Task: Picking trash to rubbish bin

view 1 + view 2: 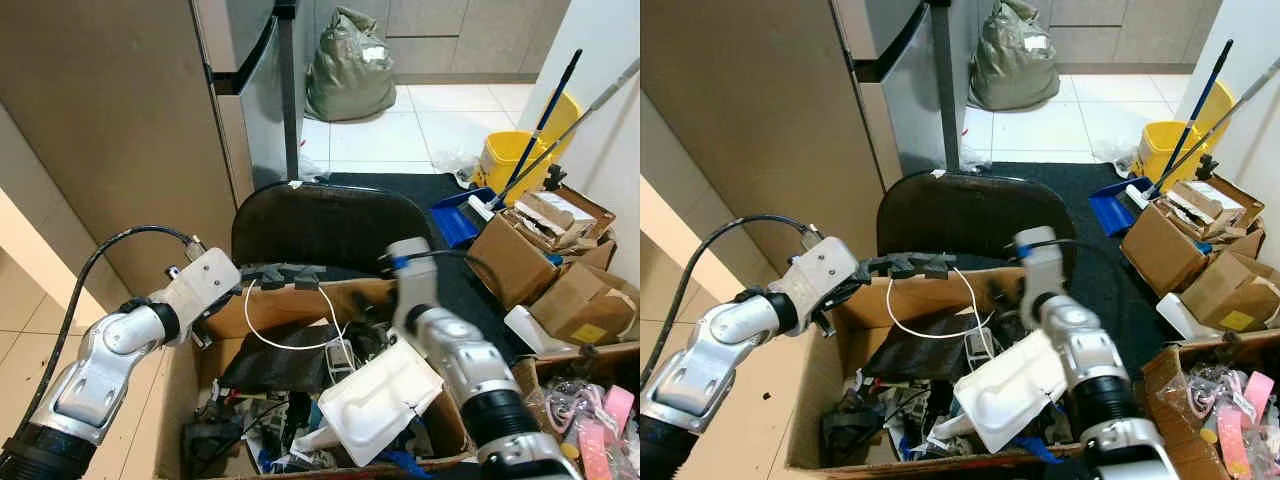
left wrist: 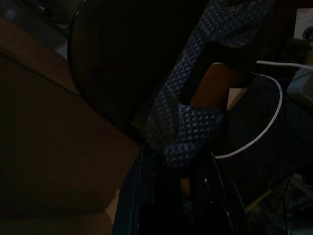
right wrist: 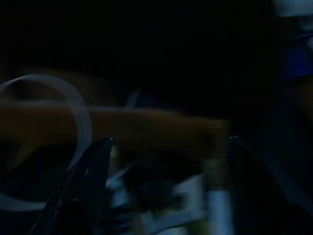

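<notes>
An open cardboard box (image 1: pixel 290 308) in front of me is packed with trash: a white foam tray (image 1: pixel 375 395), a black bag (image 1: pixel 275 362) and a looped white cable (image 1: pixel 300 345). My left gripper (image 1: pixel 295 276) lies along the box's far rim, its fingers (image 2: pixel 195 112) pressed together, the cable hanging just to the right of them. My right arm (image 1: pixel 440 340) reaches into the box with the foam tray beside it. In the dark right wrist view the right gripper (image 3: pixel 168 142) is open, fingers (image 3: pixel 98 161) spread, facing the box wall and the cable loop (image 3: pixel 78 112).
A black rounded chair back (image 1: pixel 330 225) stands right behind the box. A cabinet (image 1: pixel 110 130) and fridge door rise at left. Further back sits a green rubbish bag (image 1: pixel 350 65). On the right are a yellow mop bucket (image 1: pixel 510 160), a blue dustpan (image 1: pixel 455 222) and stacked cardboard boxes (image 1: pixel 520 258).
</notes>
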### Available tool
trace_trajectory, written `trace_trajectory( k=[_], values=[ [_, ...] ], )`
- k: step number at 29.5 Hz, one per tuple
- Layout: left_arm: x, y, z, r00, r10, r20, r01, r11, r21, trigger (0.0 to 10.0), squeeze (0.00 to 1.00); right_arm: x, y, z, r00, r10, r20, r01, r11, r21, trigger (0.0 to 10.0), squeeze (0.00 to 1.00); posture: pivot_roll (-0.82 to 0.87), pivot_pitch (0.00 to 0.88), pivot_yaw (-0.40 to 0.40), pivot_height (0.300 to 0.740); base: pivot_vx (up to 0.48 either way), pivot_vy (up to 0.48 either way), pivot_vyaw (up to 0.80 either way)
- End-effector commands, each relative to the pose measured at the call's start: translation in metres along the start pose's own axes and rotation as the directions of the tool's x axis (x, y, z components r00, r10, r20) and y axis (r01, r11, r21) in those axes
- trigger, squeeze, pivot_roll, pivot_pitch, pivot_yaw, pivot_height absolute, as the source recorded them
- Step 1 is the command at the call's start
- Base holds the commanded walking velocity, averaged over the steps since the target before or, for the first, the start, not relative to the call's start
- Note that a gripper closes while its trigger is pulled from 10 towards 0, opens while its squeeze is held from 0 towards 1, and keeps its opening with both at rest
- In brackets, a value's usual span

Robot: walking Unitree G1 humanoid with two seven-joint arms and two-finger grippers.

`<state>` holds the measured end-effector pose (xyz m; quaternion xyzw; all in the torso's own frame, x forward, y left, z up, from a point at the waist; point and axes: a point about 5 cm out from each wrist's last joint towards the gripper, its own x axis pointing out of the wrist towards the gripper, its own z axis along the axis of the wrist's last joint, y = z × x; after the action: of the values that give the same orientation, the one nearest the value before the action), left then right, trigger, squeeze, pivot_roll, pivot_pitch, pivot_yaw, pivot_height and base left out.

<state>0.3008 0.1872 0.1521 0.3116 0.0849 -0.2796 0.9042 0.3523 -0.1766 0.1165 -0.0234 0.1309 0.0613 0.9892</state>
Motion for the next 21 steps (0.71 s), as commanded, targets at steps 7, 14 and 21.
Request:
trace_trajectory(
  k=[7,14,21],
  values=[
    [-0.006,0.001,-0.010,0.997,-0.049,-0.052,0.047,0.998,-0.031,0.0,0.00,-0.012,-0.040,0.018,0.924,-0.340,0.176,0.330,0.940,0.087,10.0,0.00,0.07,0.140,0.069,0.740,0.000,0.000,0.00],
    [-0.020,-0.021,-0.006,0.945,-0.322,-0.051,0.309,0.935,-0.172,0.0,0.00,-0.007,-0.030,0.020,0.935,-0.289,0.206,0.262,0.954,0.147,10.0,0.00,0.07,0.140,0.071,0.740,0.000,0.000,0.00],
    [-0.030,-0.028,-0.008,0.903,-0.424,-0.070,0.402,0.892,-0.208,0.0,0.00,-0.003,-0.024,0.018,0.929,-0.303,0.213,0.271,0.948,0.167,10.0,0.00,0.07,0.141,0.067,0.740,0.000,0.000,0.00]
  ],
)
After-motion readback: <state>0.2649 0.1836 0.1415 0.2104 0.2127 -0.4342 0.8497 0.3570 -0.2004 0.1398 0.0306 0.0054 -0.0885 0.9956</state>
